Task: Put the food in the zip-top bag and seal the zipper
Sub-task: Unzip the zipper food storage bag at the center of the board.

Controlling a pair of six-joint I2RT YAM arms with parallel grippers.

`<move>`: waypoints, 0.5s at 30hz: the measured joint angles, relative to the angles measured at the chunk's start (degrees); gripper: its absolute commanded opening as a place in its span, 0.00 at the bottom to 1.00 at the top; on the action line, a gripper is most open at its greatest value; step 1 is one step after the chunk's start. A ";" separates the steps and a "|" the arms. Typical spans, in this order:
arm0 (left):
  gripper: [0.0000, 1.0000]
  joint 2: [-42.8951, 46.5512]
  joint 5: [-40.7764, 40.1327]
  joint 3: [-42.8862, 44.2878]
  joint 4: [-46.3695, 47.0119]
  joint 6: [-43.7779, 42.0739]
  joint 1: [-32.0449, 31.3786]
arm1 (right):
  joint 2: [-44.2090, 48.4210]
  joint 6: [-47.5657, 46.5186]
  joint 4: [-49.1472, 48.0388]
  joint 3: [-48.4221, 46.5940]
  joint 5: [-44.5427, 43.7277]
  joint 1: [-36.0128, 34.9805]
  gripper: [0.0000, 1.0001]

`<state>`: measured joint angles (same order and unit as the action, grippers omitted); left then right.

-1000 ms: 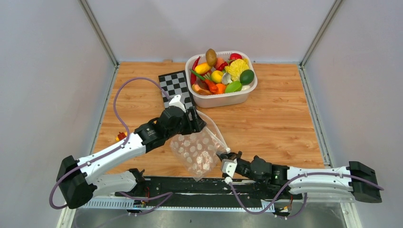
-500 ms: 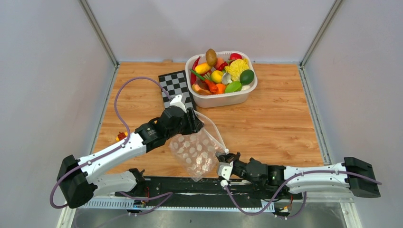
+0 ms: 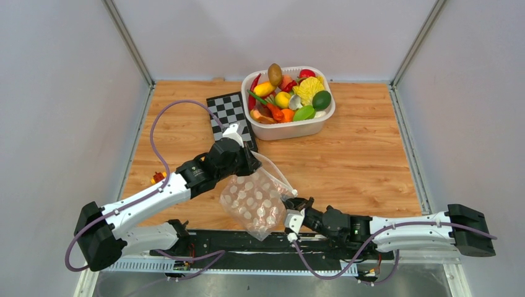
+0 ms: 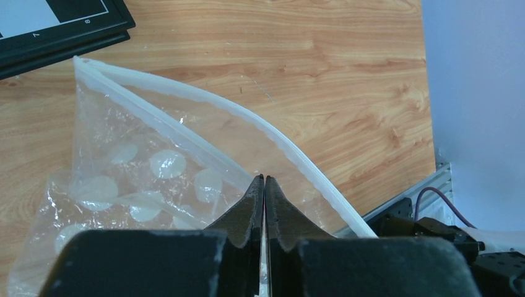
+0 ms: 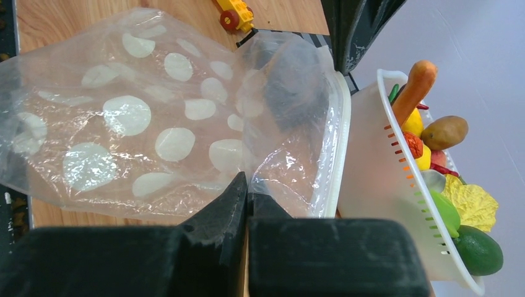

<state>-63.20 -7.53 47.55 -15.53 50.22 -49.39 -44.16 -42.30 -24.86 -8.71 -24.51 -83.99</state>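
Here, I had the left gripper (image 4: 264, 179) shut on nothing and right gripper (image 5: 246, 186) pinched on the empty bag (image 3: 257, 201); food (image 3: 288, 93) lay in the tub (image 3: 291, 130), zipper (image 4: 186, 93) unsealed, filling not begun

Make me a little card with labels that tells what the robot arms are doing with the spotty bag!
Bag: clear dotted zip-top bag, pinched from one side
Left gripper: shut on nothing near the zipper
Right gripper: shut on the bag's edge
Zipper state: open, strips apart
Food: all in the white tub, none in the bag
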 measured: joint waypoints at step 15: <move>0.84 0.00 2.21 -0.02 2.12 -0.26 -0.04 | 0.22 2.36 -2.08 0.55 -3.02 0.00 0.00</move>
<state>-63.20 -5.32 47.53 -13.41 49.95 -49.43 -43.94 -39.94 -26.94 -8.16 -27.53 -83.99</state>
